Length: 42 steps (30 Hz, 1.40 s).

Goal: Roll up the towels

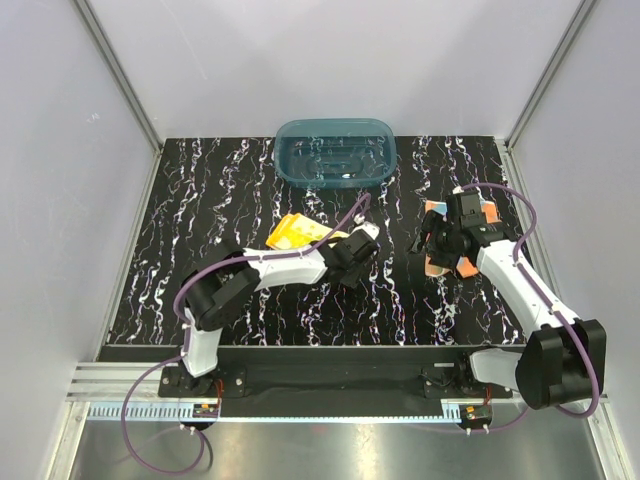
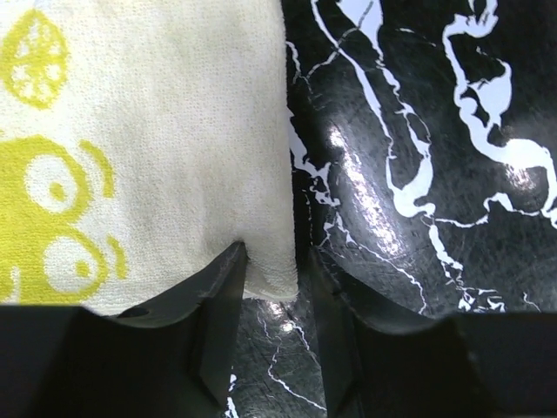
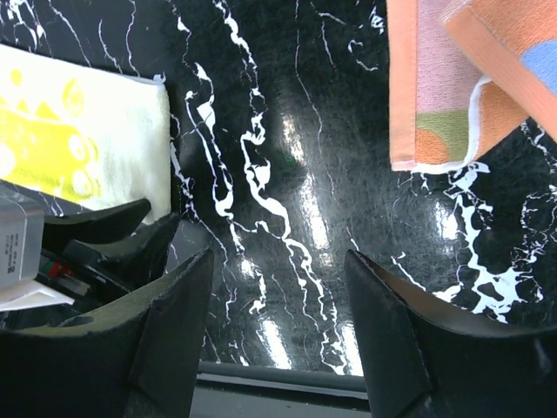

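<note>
Corner of yellow towel [image 2: 174,131] sits between fingers of left gripper [image 2: 272,252]; rest of cloth spreads ahead and off to one side. We see jaws narrow, corner against one finger, dark sliver before the other: not clamped. Right gripper [image 3: 278,253] gapes wide, empty, over marbled table [image 3: 287,131]. We spot orange towel [image 3: 435,96] ahead, off to its side, apart from fingertips.

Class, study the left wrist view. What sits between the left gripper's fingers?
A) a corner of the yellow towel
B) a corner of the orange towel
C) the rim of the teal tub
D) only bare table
A: a corner of the yellow towel lies between the fingers of the left gripper, while the orange towel lies over by the right gripper.
</note>
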Tool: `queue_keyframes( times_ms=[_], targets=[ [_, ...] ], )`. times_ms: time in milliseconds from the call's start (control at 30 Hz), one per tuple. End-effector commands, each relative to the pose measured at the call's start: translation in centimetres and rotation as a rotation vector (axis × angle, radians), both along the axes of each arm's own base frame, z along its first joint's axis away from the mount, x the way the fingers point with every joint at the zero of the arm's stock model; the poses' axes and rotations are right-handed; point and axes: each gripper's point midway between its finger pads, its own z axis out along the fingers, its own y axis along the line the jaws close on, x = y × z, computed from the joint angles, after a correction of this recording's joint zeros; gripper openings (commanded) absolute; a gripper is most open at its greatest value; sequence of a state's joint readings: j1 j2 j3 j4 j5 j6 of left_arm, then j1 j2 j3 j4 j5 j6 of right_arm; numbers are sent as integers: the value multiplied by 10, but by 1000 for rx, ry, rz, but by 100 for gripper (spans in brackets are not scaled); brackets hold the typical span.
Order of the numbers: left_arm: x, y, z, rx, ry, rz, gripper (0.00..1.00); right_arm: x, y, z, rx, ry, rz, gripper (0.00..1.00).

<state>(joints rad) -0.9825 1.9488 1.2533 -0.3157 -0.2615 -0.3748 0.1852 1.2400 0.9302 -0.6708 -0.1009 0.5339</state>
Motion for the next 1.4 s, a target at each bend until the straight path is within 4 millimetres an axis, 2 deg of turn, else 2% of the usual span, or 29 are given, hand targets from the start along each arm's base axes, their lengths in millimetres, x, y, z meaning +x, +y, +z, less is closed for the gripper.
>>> queue_keyframes(
  times_ms=[0,100,133,233,267,300,333,400,467,500,567,600,667,700,767,800,867,1000,1133,1300,1367],
  targets=[
    [-11,23,-18,59,46,48,38,4,4,15,30,-43,31,69],
    [-10,24,-18,62,45,54,27,5,9,14,53,-39,40,68],
    [-10,25,-19,64,48,55,20,4,12,12,67,-34,48,67],
    [-11,21,-16,40,51,37,9,6,30,8,167,-10,82,68],
    [-12,18,-16,28,55,24,7,3,44,10,244,8,114,68],
    [-14,16,-16,11,53,1,6,9,52,5,287,14,131,68],
    [-17,12,-9,-24,58,-23,4,5,65,4,369,48,156,69],
    [-23,11,-8,-62,57,-54,3,14,78,-5,436,64,175,69],
    [-27,7,4,-118,48,-77,2,17,88,-12,482,90,183,69],
    [-26,5,8,-143,35,-84,2,22,91,-23,485,109,181,69],
    [-30,9,12,-166,32,-90,2,25,102,-31,495,131,190,69],
    [-29,8,14,-183,27,-90,1,26,106,-44,487,169,184,68],
    [-29,11,17,-205,31,-88,1,29,117,-52,476,192,193,68],
    [-28,10,18,-219,32,-88,1,29,120,-64,472,220,188,68],
    [-28,12,18,-237,46,-85,1,31,131,-72,465,241,198,68],
    [-26,12,20,-249,45,-83,1,30,134,-85,457,274,193,68],
    [-26,13,20,-266,51,-82,1,30,142,-92,459,290,202,68],
    [-27,14,27,-313,61,-91,1,31,147,-108,458,317,191,67],
    [-28,14,39,-371,81,-100,1,35,146,-114,441,320,196,49],
    [-30,7,65,-458,101,-124,2,42,143,-116,396,314,195,35],
    [-32,5,71,-472,116,-126,2,42,140,-114,376,315,195,33]
  ],
)
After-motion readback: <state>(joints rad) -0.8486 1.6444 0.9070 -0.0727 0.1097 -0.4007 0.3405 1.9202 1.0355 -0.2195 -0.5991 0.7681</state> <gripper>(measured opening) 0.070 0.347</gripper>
